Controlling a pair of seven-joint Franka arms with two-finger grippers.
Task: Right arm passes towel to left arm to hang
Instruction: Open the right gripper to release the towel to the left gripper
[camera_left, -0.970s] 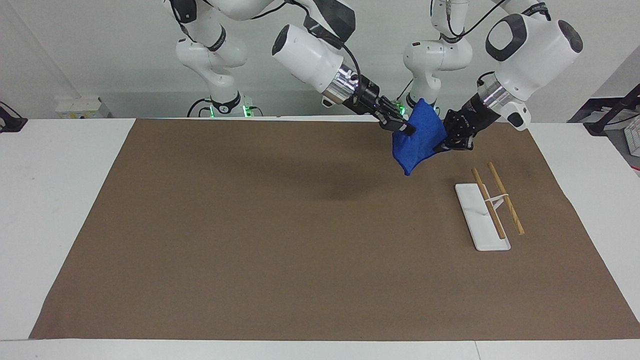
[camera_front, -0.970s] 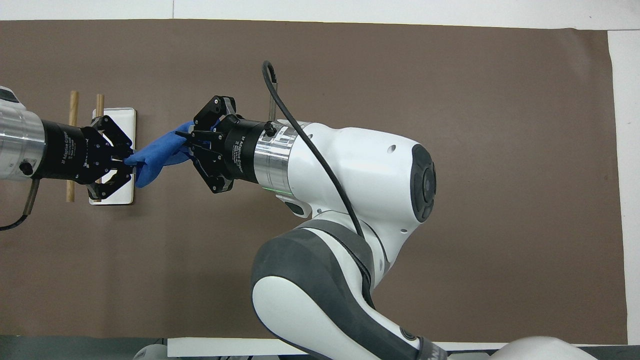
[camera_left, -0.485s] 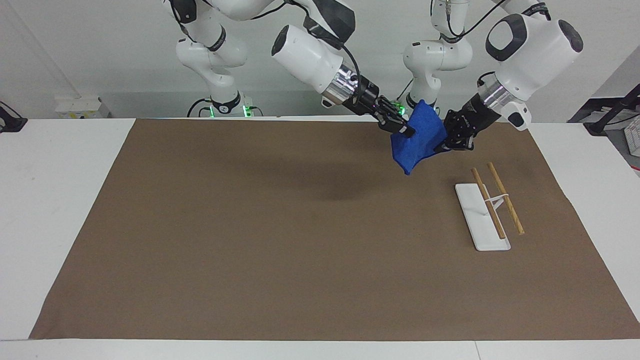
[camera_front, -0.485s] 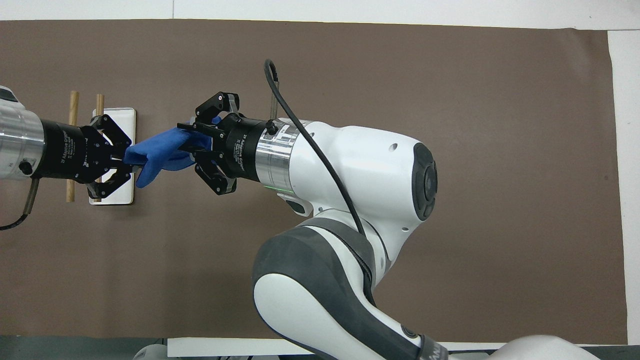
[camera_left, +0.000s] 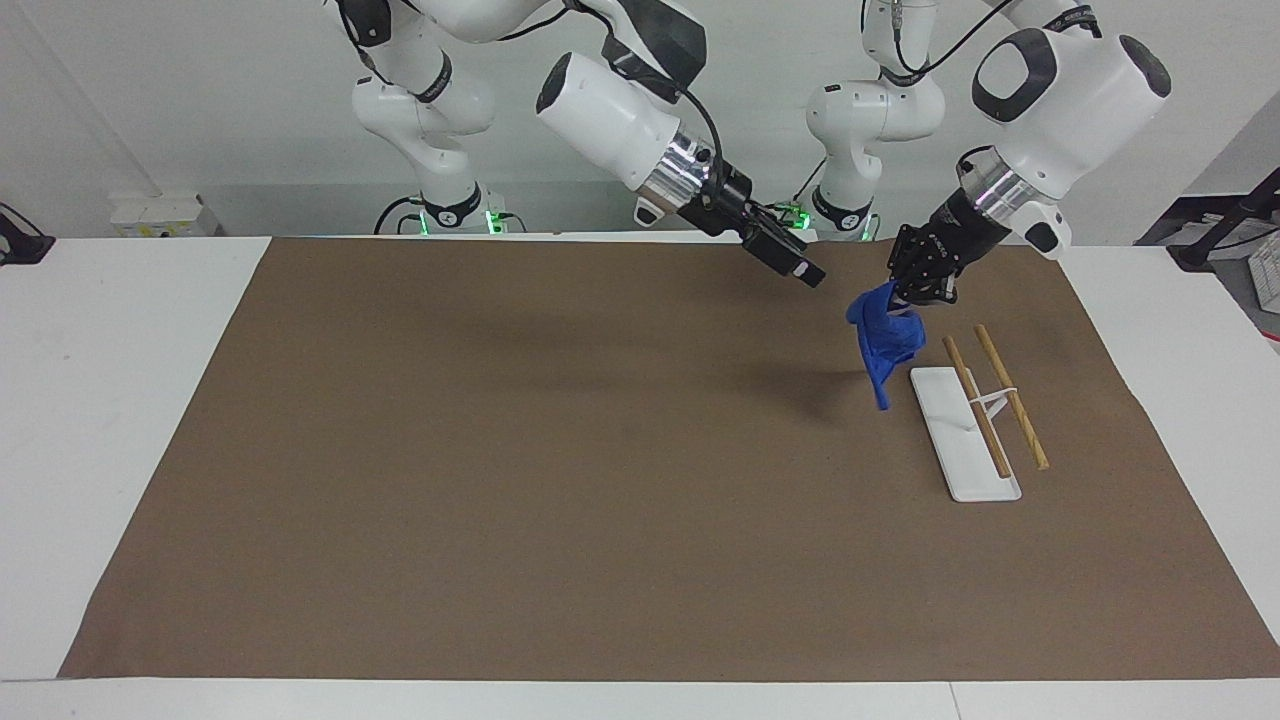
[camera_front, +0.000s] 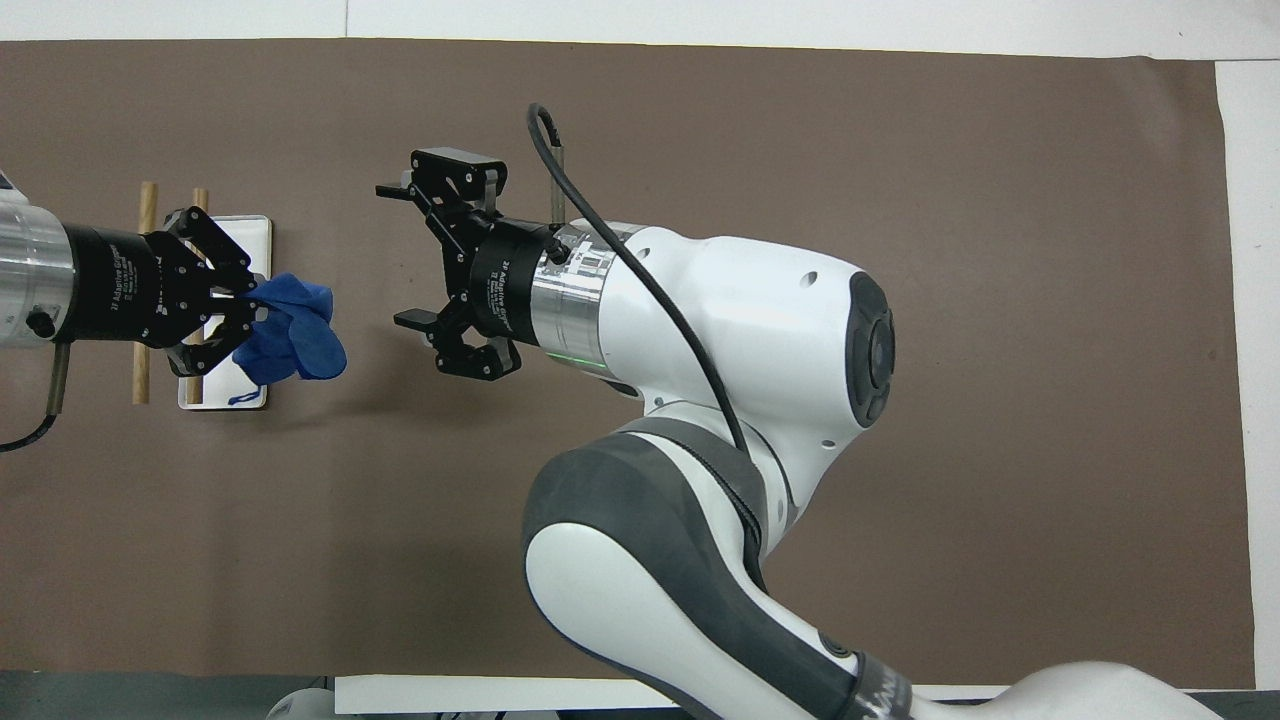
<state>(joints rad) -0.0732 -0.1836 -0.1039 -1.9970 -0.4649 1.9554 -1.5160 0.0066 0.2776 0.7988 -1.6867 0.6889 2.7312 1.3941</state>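
Facing view, left gripper (camera_left: 918, 292): raised over the brown mat (camera_left: 560, 480), pinched tight on the top of the towel (camera_left: 884, 338).
Facing view, towel: a bunched blue cloth hanging free from that pinch, its lowest tip in the air just beside the white tray (camera_left: 958, 440), at the tray's end nearer to the robots.
Facing view, right gripper (camera_left: 800, 270): up over the mat, clear of the towel, holding nothing.
Facing view, rack: two wooden rods (camera_left: 1010, 396) run lengthwise, one along the tray's edge and one beside it, at the left arm's end of the table.

Overhead view, left gripper (camera_front: 240, 314): reaches in over the tray (camera_front: 252, 232), fingertips clenched on the towel (camera_front: 292, 342).
Overhead view, towel: a crumpled blue clump drooping from the fingertips, covering part of the tray.
Overhead view, right gripper (camera_front: 392, 254): fingers (camera_front: 412, 320) spread wide apart, released, with bare mat (camera_front: 900, 200) showing between it and the towel.
Overhead view, rods (camera_front: 146, 214): partly hidden under the left arm's wrist.
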